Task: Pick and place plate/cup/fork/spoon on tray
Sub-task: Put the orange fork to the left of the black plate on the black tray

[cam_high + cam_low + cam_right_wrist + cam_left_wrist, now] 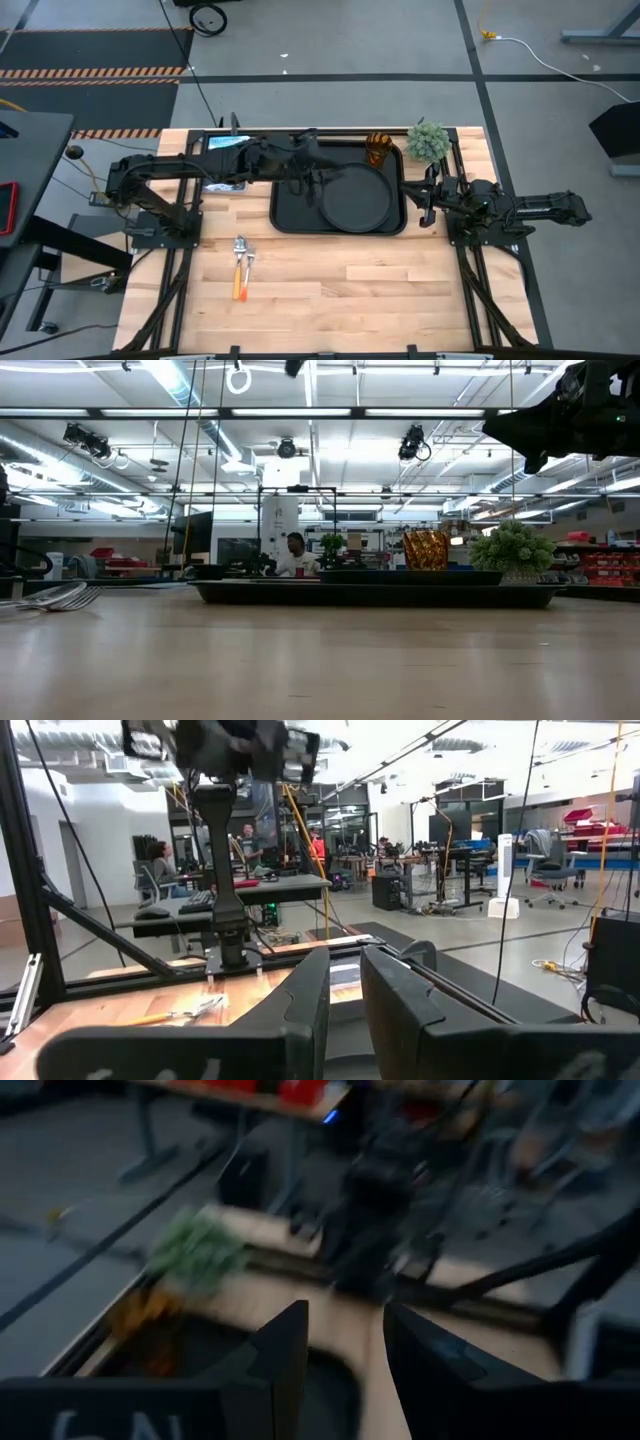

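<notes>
Pale wooden planks make up my table [380,290], with grey workshop floor around it and a long room of benches beyond, where a person [296,555] sits far off behind the tray. My left gripper [318,172] reaches out over the tray [290,215], which lies at the far middle of the table; its two fingers [285,1355] stand a narrow gap apart with nothing between them. My right gripper [426,212] waits just right of the tray's right rim, its fingers [305,995] likewise a little parted and holding nothing.

On the tray's right half lies the plate [355,197], flat and round. At the tray's far right corner stands the cup [378,149], amber and glossy; from table height the cup [426,549] rises above the tray's rim, though it stands inside the tray. A small green plant [427,142] sits just right of it, on the wood.

Well apart from all that, on the near left part of the table, the fork [245,270] and the spoon [238,265] lie close side by side, orange handles toward the near edge, silver heads toward the tray. Under my left arm, left of the tray, a blue-white card [225,142] lies at the far edge.
</notes>
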Action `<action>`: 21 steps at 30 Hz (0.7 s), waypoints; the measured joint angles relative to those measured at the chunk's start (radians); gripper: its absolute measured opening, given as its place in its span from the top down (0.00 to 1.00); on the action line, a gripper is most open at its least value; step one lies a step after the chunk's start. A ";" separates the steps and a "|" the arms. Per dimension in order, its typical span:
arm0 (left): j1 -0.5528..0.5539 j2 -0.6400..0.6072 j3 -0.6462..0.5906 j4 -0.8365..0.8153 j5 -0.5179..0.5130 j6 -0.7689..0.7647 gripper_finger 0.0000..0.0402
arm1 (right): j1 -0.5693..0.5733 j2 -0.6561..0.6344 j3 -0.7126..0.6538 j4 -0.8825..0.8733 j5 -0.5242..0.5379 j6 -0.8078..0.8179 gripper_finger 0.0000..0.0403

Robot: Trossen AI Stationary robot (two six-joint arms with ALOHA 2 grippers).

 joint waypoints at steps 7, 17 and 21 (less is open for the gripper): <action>0.034 -0.041 -0.007 -0.223 -0.092 0.019 0.65 | 0.000 0.000 0.000 0.001 0.000 0.000 0.83; 0.080 -0.288 -0.293 -0.012 -0.110 0.148 0.65 | 0.000 0.000 0.000 0.011 -0.001 0.000 0.83; 0.084 -0.389 -0.422 0.130 -0.109 0.187 0.65 | 0.000 0.000 0.000 0.012 -0.001 0.000 0.83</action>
